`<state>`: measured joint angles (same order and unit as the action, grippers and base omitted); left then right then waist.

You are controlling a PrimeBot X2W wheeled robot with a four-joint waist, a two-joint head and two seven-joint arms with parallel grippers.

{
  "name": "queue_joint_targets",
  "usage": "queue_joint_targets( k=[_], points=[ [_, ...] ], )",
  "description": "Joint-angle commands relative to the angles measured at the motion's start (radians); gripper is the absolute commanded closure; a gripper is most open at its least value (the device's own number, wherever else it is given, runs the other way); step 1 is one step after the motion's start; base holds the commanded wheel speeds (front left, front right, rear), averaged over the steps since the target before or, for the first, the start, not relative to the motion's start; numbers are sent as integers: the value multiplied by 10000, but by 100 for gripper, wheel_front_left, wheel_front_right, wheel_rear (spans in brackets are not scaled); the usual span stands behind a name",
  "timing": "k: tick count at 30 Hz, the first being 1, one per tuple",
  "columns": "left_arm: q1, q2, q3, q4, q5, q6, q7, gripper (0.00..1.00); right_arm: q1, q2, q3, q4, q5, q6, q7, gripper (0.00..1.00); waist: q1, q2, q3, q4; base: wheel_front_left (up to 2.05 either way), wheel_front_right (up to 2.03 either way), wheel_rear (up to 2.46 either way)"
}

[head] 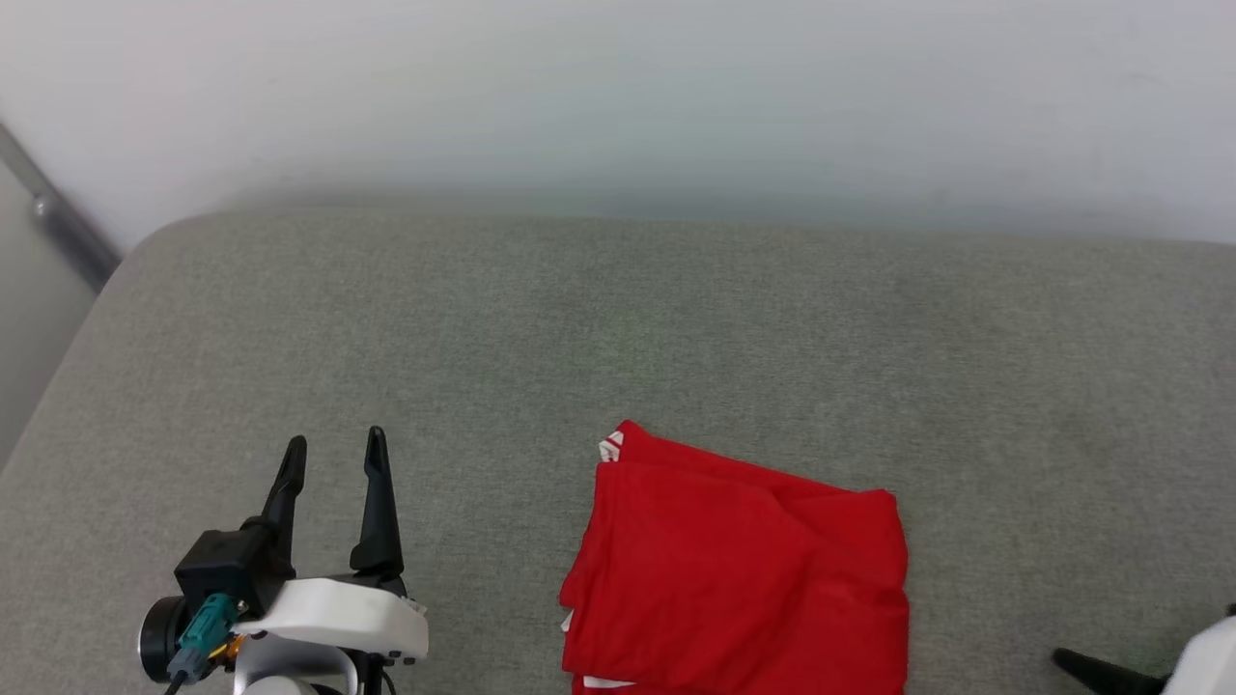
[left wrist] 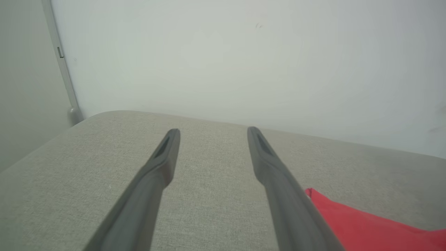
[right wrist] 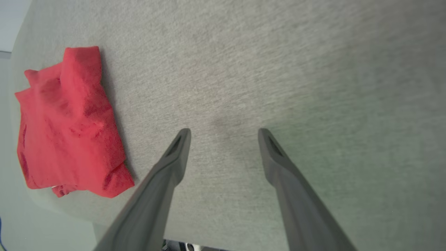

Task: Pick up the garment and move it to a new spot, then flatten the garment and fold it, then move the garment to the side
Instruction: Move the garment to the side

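A table [head: 618,328] covered in grey woven fabric is seen, with its far left corner rounded. A plain white wall [head: 618,97] is met directly behind its far edge. At the far left, a thin grey metal strip [head: 58,217] is fixed along the wall and runs down past the table's corner. A small fitting is carried partway up it.

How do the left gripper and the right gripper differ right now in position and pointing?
The left gripper sits left of the garment, the right gripper right of it. The left gripper's fingers point toward the wall; the right gripper's finger, in the head view, points leftward toward the garment. Both stand open, empty and clear of the garment.
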<state>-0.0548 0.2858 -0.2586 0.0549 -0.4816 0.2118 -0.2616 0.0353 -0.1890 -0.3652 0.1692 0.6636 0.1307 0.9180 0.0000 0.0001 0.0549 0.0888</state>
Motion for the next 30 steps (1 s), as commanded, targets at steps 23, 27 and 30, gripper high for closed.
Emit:
queue_joint_targets(
  k=[23, 27, 30],
  points=[
    [-478, -585, 488, 332, 928, -710, -34, 0, -2520, 1357, 2442, 3451, 3225, -7, -37, 100, 0, -1, 475, 736, 0, 0, 0],
    [-338, -572, 509, 363, 981, -772, -36, 0, -2551, 922, 2990, 3014, 2356, -4, -490, 100, 0, -1, 226, 448, 0, 0, 0],
    [-183, -551, 521, 356, 1001, -759, -36, 0, -2535, 564, 3572, 2630, 1588, -4, -772, 100, 0, -1, -27, 34, 0, 0, 0]
  ],
)
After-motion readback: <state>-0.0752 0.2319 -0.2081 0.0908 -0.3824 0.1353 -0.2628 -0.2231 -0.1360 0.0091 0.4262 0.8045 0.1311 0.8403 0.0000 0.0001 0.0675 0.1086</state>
